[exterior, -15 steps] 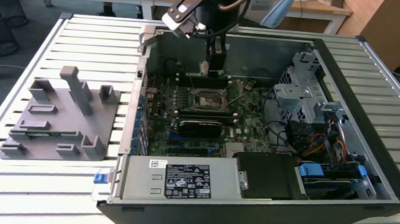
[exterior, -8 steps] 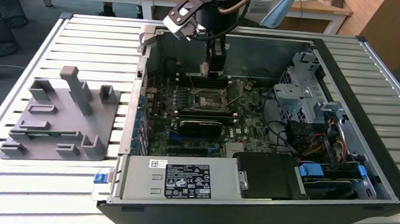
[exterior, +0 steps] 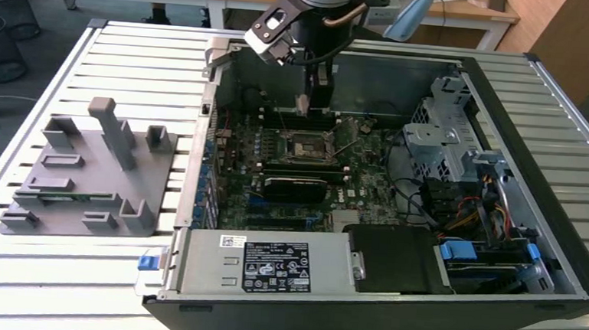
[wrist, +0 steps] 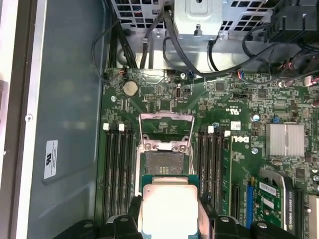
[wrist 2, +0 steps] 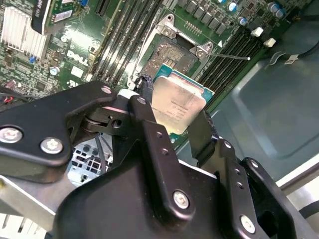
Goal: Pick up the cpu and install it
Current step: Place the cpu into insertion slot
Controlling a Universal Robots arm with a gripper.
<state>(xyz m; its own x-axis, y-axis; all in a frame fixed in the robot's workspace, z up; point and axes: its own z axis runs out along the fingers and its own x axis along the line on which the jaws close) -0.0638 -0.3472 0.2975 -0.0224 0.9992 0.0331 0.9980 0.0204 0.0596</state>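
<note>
- At the exterior view's left, a grey fixture [exterior: 84, 171] is seen on the slatted bench [exterior: 127, 55], well apart from the open computer case [exterior: 368, 307]. Its upright blocks and pockets are judged to be holders for parts.
- The case is laid on its side with the cover off, so that the motherboard [exterior: 366, 177] faces up and can be reached from above.
- The gripper [exterior: 314, 97] is held inside the case, over the far part of the board.
- The cpu [wrist 2: 179, 102] is clamped between the two black fingers [wrist 2: 149, 129] in both wrist views. The gripper is closed only as far as the chip's width.
- The cpu [wrist: 168, 209] is gripped by two opposite edges, with its silver lid turned up towards the wrist. This is judged to keep the contact side untouched and the chip level for seating.
- The socket [wrist: 163, 162] lies bare, its hinged retention frame [wrist: 166, 116] swung up and back, evidently so that the chip can be let in.
- The cpu is raised clear of the board, just beside the socket and partly overlapping its edge in the second wrist view. It is not seated.
- Rows of memory slots [wrist: 118, 169] flank the socket on both sides, so little room is left beside the fingers.
- At the exterior view's right, a metal drive cage [exterior: 440, 135] and bundled cables [exterior: 456, 213] are well apart from the gripper.
</note>
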